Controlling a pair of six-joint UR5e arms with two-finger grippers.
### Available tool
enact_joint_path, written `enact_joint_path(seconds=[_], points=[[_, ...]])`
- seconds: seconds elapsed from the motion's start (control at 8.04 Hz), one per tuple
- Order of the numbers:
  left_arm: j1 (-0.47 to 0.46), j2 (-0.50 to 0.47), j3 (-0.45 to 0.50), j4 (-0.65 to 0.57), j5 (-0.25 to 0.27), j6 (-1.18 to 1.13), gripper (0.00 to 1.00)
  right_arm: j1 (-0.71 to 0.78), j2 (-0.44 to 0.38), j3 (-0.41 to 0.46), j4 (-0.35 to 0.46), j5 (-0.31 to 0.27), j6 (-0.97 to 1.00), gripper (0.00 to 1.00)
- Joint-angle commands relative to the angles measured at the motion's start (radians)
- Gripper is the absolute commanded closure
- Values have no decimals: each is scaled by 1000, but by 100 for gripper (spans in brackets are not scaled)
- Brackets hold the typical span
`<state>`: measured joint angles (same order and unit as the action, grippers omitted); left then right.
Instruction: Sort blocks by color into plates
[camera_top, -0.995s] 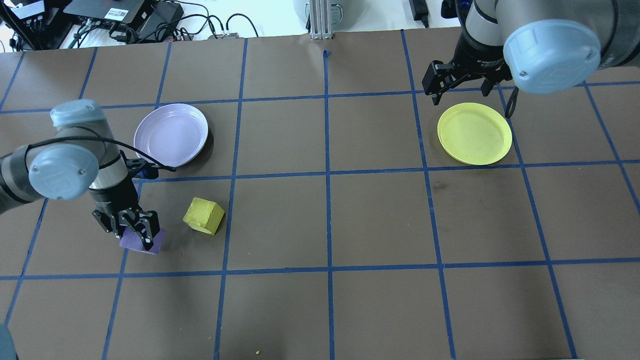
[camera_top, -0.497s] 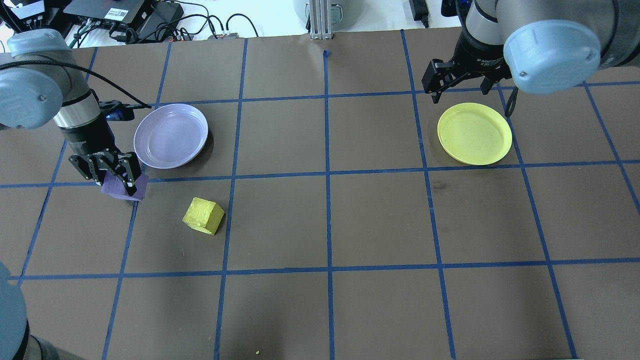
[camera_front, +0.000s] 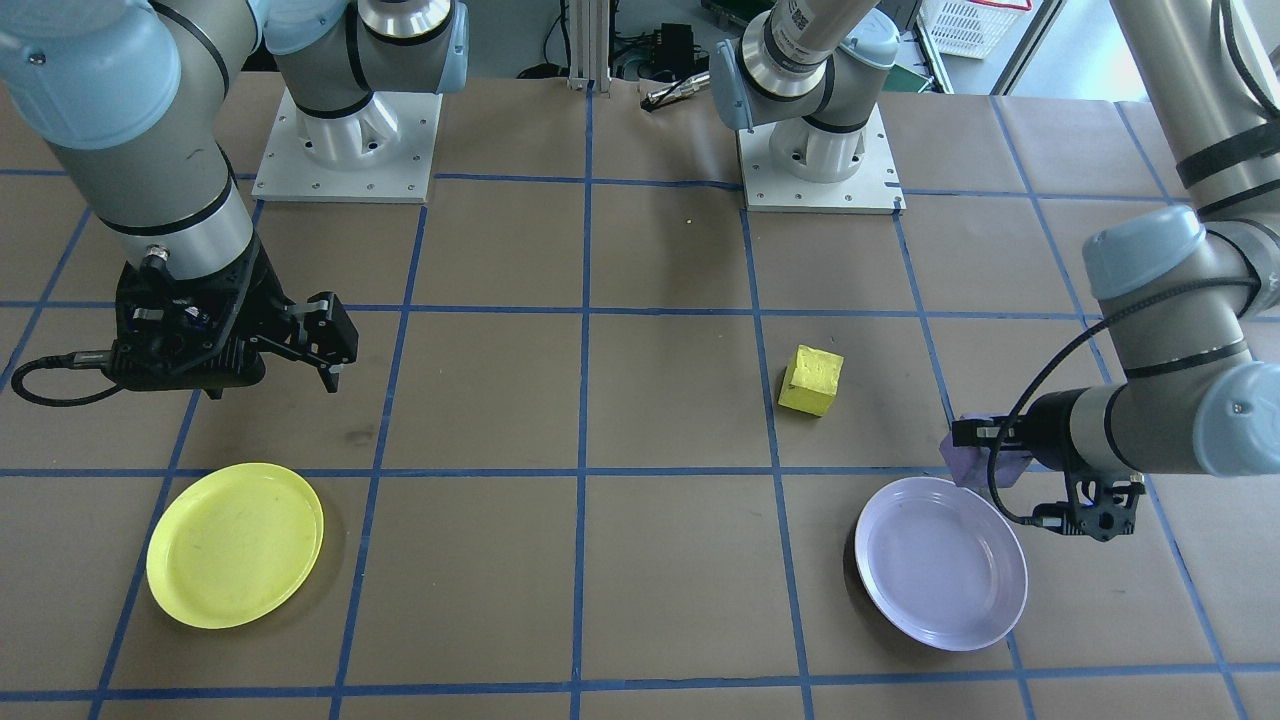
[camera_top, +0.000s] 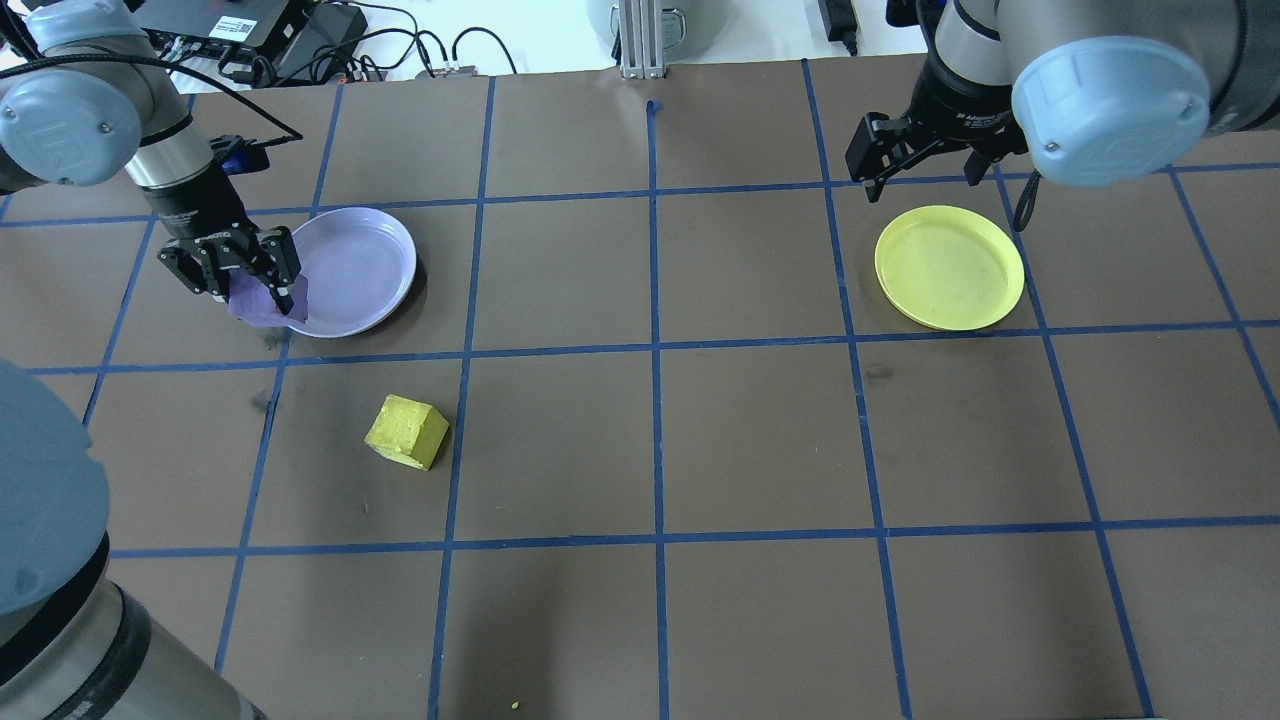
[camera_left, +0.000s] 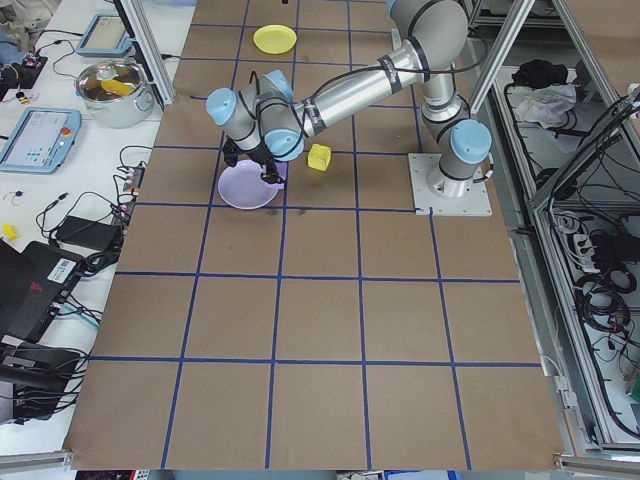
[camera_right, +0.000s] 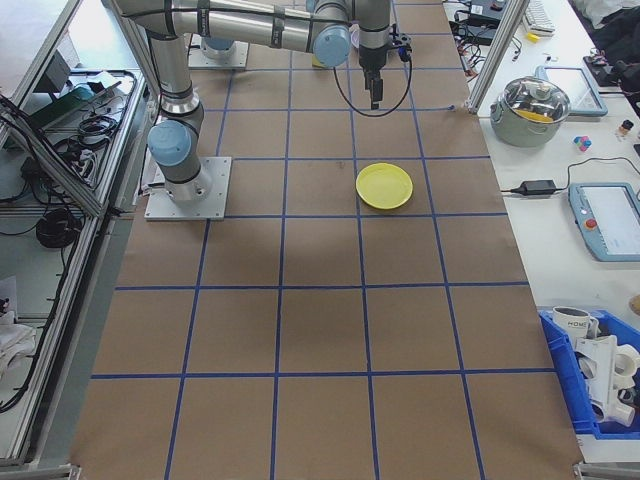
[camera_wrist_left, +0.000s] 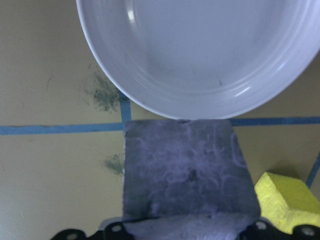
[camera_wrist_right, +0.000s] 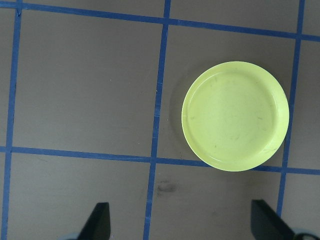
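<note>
Left gripper (camera_top: 247, 278) clamps purple block (camera_top: 262, 300) at lavender plate (camera_top: 355, 268) edge; release early and you'll clip the rim.

A brown table (camera_top: 760, 440) gridded in blue tape is seen, with a yellow cube (camera_top: 406, 431), purple cube (camera_top: 262, 300), lavender plate (camera_top: 355, 270) and yellow plate (camera_top: 949, 267).

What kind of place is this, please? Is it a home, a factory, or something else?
Most likely a robotics lab. Two robot arms are bolted to a table covered in brown paper with a blue tape grid, and benches beside it hold a laptop, cables and a control tablet, as the side views show.
</note>
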<state>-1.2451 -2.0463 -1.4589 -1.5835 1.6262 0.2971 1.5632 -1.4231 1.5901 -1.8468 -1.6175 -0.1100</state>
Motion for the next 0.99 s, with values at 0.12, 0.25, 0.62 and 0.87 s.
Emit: enact_joint_path(seconds=[0.12, 0.25, 0.62, 0.87], points=[[-53, -90, 60, 135, 4, -68, 100, 3, -22, 1, 20, 1, 6, 0], [-53, -98, 60, 138, 4, -68, 100, 3, -17, 2, 3, 1, -10, 0], [-53, -124, 63, 154, 6, -67, 79, 3, -17, 2, 9, 2, -4, 0], [-53, -135, 63, 174, 8, -67, 13, 3, -19, 2, 18, 1, 4, 0]])
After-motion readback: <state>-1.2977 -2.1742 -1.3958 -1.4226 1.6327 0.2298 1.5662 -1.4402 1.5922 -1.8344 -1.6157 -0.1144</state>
